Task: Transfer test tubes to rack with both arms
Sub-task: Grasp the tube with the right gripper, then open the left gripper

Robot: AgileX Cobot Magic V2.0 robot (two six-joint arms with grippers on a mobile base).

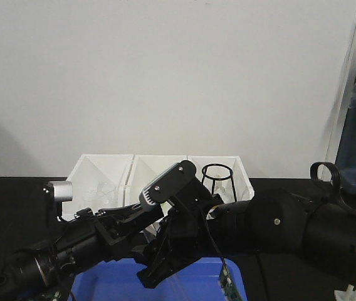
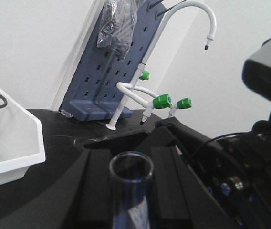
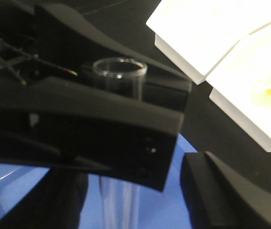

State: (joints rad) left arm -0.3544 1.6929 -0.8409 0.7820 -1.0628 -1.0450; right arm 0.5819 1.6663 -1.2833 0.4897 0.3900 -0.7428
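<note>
Where the matte black left arm [image 1: 71,244] reaches over the glossy blue tub [image 1: 106,285], the left gripper [image 2: 130,191] is clamped on a clear glass test tube [image 2: 130,174]. The tube is a smooth cylinder standing on end, its round open mouth upward (the lower end is hidden). Rightward, the bulky right arm [image 1: 278,226] crowds in, its right gripper [image 1: 165,260] unreadable as gaping or closed, and a corner of the white plastic rack [image 1: 352,293] lies well apart.

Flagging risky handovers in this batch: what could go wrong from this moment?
The left hand grips the test tube while the right arm crowds against it; a bump could knock the tube loose. It is over the blue bin, so a slip would likely drop it in there.
</note>
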